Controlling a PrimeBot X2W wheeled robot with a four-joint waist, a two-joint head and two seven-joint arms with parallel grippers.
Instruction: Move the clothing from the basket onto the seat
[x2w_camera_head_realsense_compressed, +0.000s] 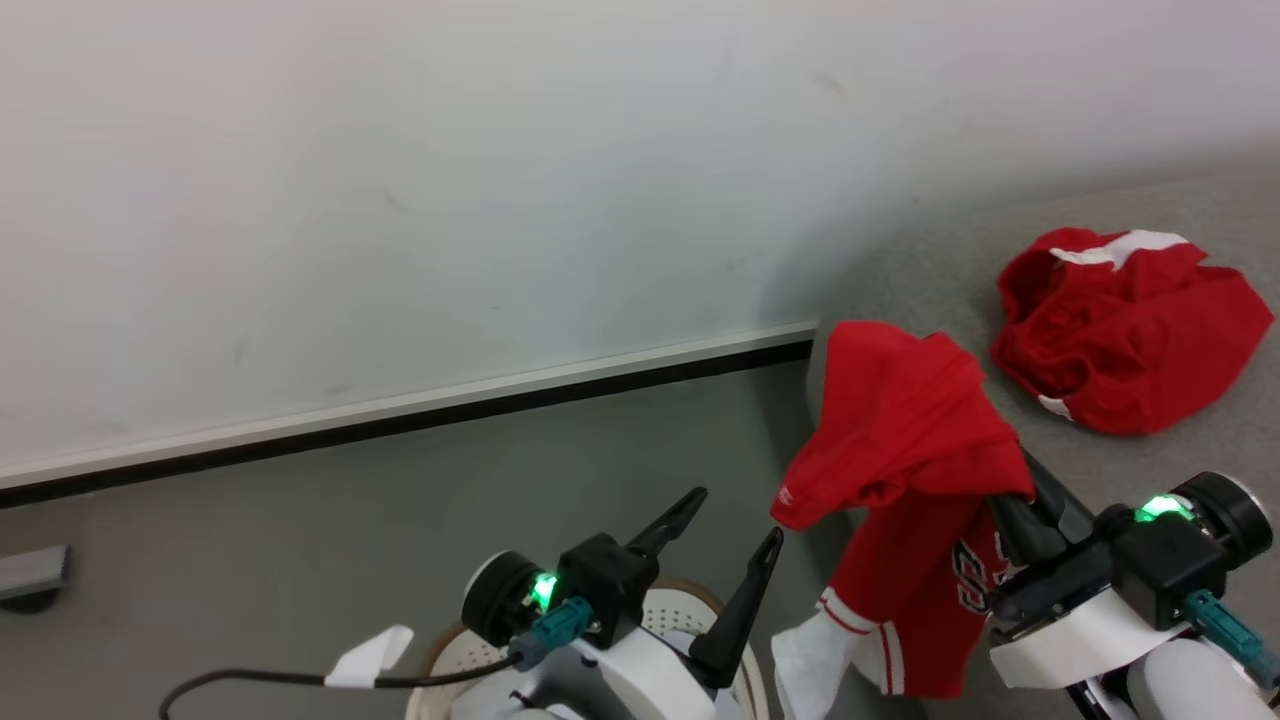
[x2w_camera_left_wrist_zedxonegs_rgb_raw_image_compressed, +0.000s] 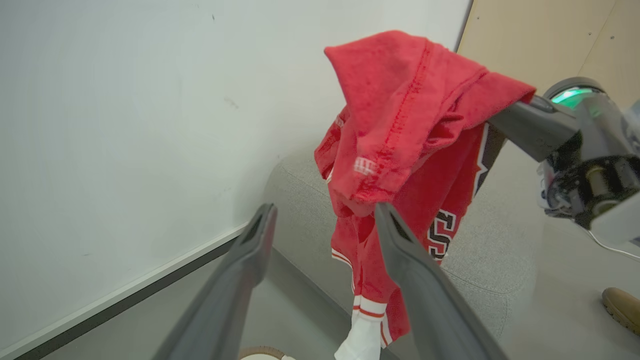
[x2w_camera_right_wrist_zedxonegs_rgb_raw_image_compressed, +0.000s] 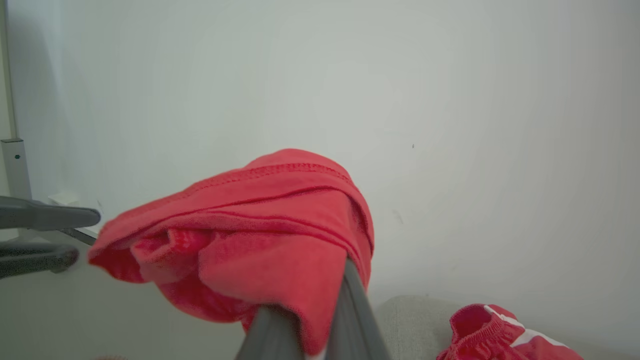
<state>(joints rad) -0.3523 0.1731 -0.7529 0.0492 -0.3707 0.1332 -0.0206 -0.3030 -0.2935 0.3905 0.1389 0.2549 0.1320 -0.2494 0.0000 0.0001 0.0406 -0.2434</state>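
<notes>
One jersey (x2w_camera_head_realsense_compressed: 900, 420) at seat (x2w_camera_head_realsense_compressed: 950, 290) edge

The head camera looks down from behind the left pincer (x2w_camera_head_realsense_compressed: 738, 514) and right pincer (x2w_camera_head_realsense_compressed: 1020, 505). Wrist cameras peer closely along them. All share the red jersey (x2w_camera_head_realsense_compressed: 900, 430).

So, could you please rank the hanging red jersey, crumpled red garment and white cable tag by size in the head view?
1. hanging red jersey, nearer the camera, so unsure
2. crumpled red garment
3. white cable tag
</notes>
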